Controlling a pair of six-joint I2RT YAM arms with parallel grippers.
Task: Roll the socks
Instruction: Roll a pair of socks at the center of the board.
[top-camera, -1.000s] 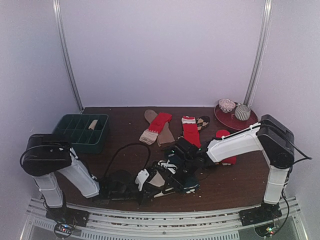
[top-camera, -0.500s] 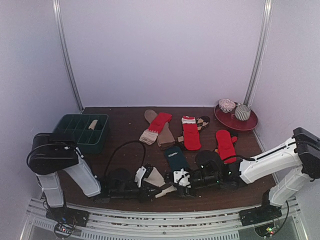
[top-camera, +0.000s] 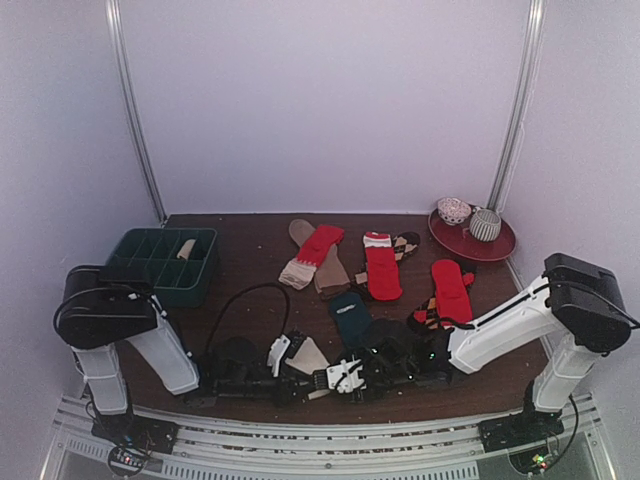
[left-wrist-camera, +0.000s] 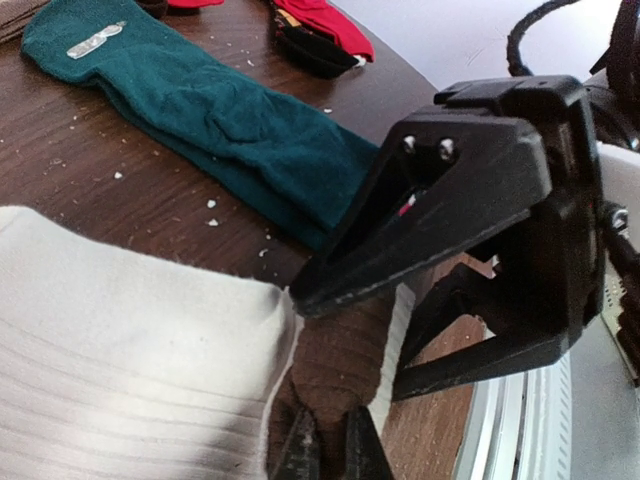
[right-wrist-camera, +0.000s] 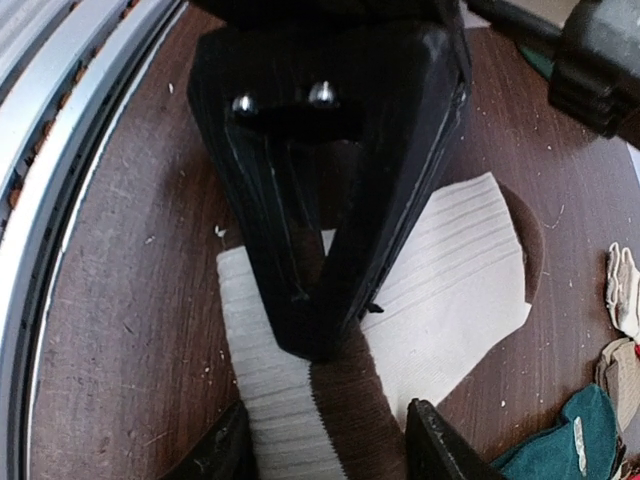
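A cream sock with a brown band (top-camera: 308, 353) lies near the table's front edge. My left gripper (top-camera: 298, 380) lies low on the table and is shut on the brown band (left-wrist-camera: 340, 370); the cream part (left-wrist-camera: 120, 340) spreads to its left. My right gripper (top-camera: 336, 378) faces it, open, with its fingers (right-wrist-camera: 215, 450) on either side of the same sock (right-wrist-camera: 450, 270). The two grippers nearly touch. A dark teal sock (top-camera: 350, 312) lies flat just behind them and also shows in the left wrist view (left-wrist-camera: 200, 110). Red socks (top-camera: 381, 265) lie further back.
A dark green compartment tray (top-camera: 140, 262) stands at the left with a small sock (top-camera: 186, 248) in it. A red plate (top-camera: 495, 247) with two bowls is at the back right. A black cable (top-camera: 250, 295) loops over the table. A metal rail (right-wrist-camera: 60, 120) runs along the front edge.
My right arm has dropped from over the teal sock to the table's front and moved left until it meets my left gripper at the cream sock. The teal sock lies uncovered.
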